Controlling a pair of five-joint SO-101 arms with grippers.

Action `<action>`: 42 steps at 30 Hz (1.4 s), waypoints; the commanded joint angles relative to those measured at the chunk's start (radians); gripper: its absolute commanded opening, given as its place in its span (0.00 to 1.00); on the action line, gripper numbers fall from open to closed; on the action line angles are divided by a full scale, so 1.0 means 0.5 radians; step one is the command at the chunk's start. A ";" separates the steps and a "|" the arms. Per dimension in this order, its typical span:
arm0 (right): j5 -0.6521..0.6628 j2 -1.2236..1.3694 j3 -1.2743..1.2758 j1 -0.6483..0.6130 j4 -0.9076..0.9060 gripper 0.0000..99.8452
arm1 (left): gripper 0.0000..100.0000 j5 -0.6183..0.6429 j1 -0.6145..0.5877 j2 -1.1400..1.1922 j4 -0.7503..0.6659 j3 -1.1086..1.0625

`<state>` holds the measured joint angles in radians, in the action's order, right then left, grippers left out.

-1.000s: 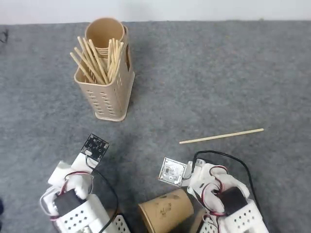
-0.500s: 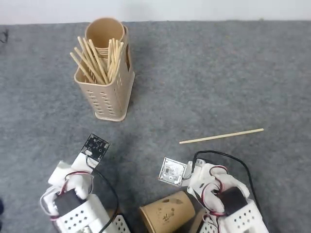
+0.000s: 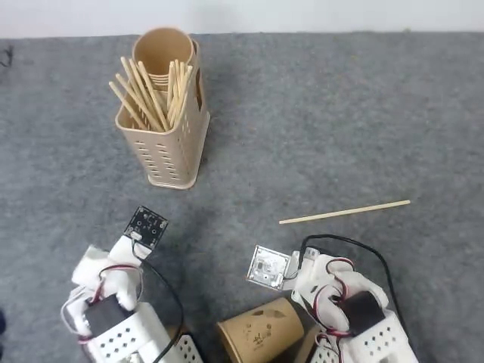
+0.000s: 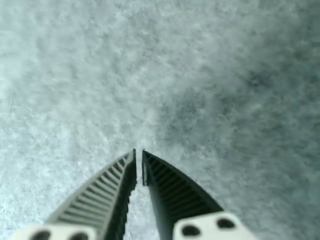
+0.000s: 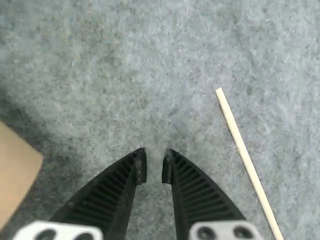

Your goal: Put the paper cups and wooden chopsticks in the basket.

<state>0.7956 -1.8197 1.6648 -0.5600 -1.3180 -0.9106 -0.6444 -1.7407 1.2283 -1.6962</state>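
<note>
One wooden chopstick lies loose on the grey carpet, right of centre in the high view and beyond the arm at the lower right, which I take for the right one since its wrist camera picks up the same stick. From that wrist camera the chopstick runs near the right gripper on one side, not touching it, and its near end is cut off by the frame edge. The right gripper's jaws are all but closed, with just a narrow slit between the tips and nothing in it.

One paper cup lies on its side at the bottom centre of the high view, just beside the right arm. Part of it is cut off by the lower frame edge, so I cannot tell whether they touch. In the right wrist view I get just a tan corner of the cup, on the opposite side of the gripper from the chopstick.

The left gripper hangs over bare carpet, tips nearly together, holding nothing.

The basket stands upright in the upper left. A bundle of chopsticks leans in its nearer compartment; I cannot count them. Stacked cups sit in the compartment behind.
</note>
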 commanded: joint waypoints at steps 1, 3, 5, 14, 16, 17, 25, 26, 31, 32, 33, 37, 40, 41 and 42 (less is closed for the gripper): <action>0.040 0.014 0.037 -0.014 -0.084 0.08 | 0.02 0.006 0.018 -0.009 -0.025 0.017; 0.040 0.014 0.037 -0.002 -0.084 0.08 | 0.02 0.006 0.018 -0.009 0.015 0.017; 0.040 0.014 0.037 -0.002 -0.084 0.08 | 0.02 0.006 0.018 -0.009 0.025 0.017; -0.037 0.011 -0.181 0.173 0.035 0.08 | 0.01 0.086 0.009 -0.012 0.037 0.057; -0.178 0.026 -0.466 0.327 -0.005 0.08 | 0.01 0.233 0.006 -0.012 0.012 0.106; -0.230 0.032 -0.592 0.382 -0.011 0.07 | 0.01 0.285 0.015 -0.012 0.012 0.124; -0.242 0.278 -1.329 0.385 -0.259 0.07 | 0.01 0.565 0.009 -0.012 -0.061 0.066; -0.218 0.382 -1.412 0.379 -0.308 0.07 | 0.01 0.577 0.009 -0.012 -0.064 0.066; -0.199 0.987 -1.955 0.370 -0.563 0.01 | 0.01 0.601 0.009 -0.012 -0.074 0.057; -0.206 1.100 -2.074 0.351 -0.643 0.01 | 0.01 0.601 0.009 -0.012 -0.074 0.057; -0.206 1.204 -2.194 0.293 -0.744 0.02 | 0.01 0.601 0.006 -0.012 -0.074 0.054; -0.255 1.502 -2.430 -0.106 -0.959 0.01 | 0.01 0.601 0.006 -0.012 -0.071 0.054; -0.285 1.606 -2.378 -0.462 -0.947 0.01 | 0.01 0.595 0.006 -0.012 -0.068 0.051; -0.301 1.637 -2.366 -0.606 -0.950 0.01 | 0.01 0.595 0.006 -0.012 -0.068 0.051; -0.307 1.668 -2.354 -0.735 -0.956 0.01 | 0.01 0.595 0.006 -0.012 -0.068 0.051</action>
<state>0.6590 -1.0219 0.5155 -0.7457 -1.7568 -0.6191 -0.6460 -1.7407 1.2098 -1.6763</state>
